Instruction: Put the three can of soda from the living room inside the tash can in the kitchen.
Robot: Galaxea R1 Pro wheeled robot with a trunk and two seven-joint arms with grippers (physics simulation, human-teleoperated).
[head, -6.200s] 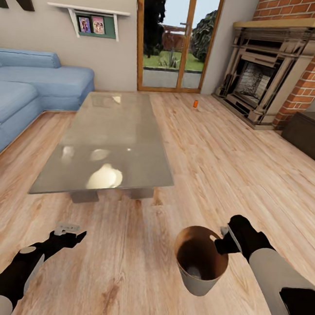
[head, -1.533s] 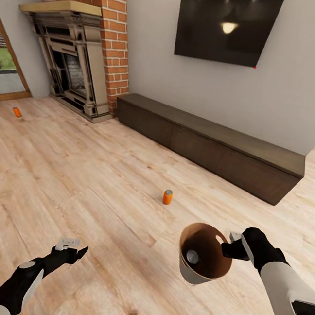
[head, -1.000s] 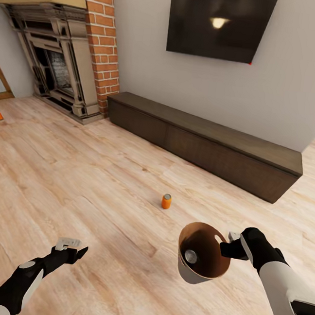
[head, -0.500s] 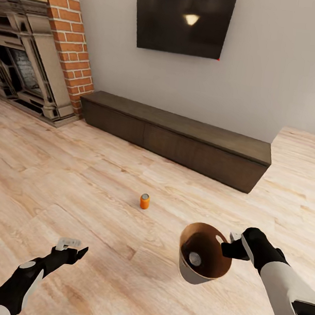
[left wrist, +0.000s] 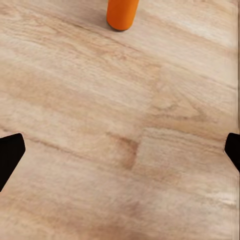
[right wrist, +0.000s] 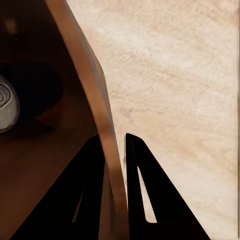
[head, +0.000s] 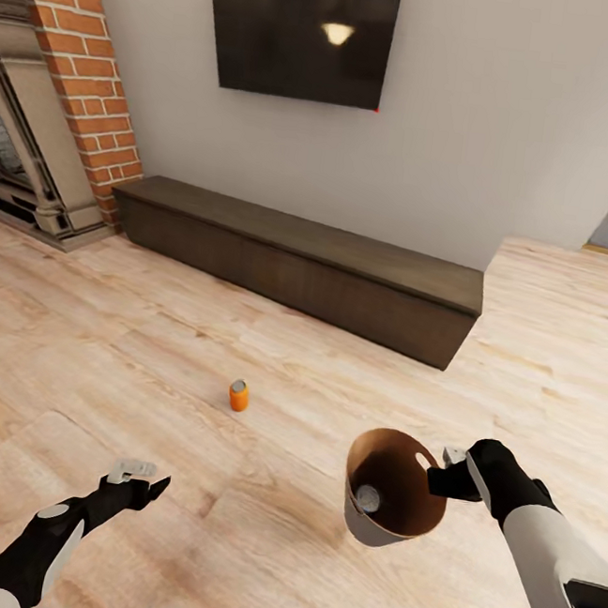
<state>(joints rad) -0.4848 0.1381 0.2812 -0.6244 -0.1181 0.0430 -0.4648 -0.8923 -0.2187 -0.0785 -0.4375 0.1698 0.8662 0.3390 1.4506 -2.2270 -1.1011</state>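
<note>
From the head cam you see the living room: wood floor (head: 148, 343), wall TV (head: 299, 30), a long dark low cabinet (head: 299, 266) under it, and the brick fireplace (head: 41, 123) at the far left. One orange soda can (head: 239, 395) stands upright on the floor, well ahead of your left gripper (head: 140, 479) and left of the trash can (head: 382, 530).

Your right gripper (head: 438, 470) holds the trash can off the floor by its rim. The head cam only shows the black hand at the rim's right side. The right wrist cam gives the detail: one of the fingers (right wrist: 82, 200) sits inside the brown wall, the other outside, clenched on the rim of the trash can (right wrist: 100, 125). So the right is grasping the bucket.

Inside the bucket the head cam shows a silvery can top (head: 369, 497) low against the brown wall. The right wrist cam shows part of that same can top (right wrist: 6, 107) at the edge of the pic. The can's body colour can't be told in either view.

The left wrist cam looks down at the floor, w/ the lower part of the orange soda can (left wrist: 121, 12) ahead of the gripper. The tips of the fingers (left wrist: 10, 155) show at opposite edges, spread wide and released, w/ nothing between them. In the head cam the left gripper hangs above bare floor, near the can but not touching it.

No readable brand, label or writing on the can, bucket or TV; the can is too small to tell.
</note>
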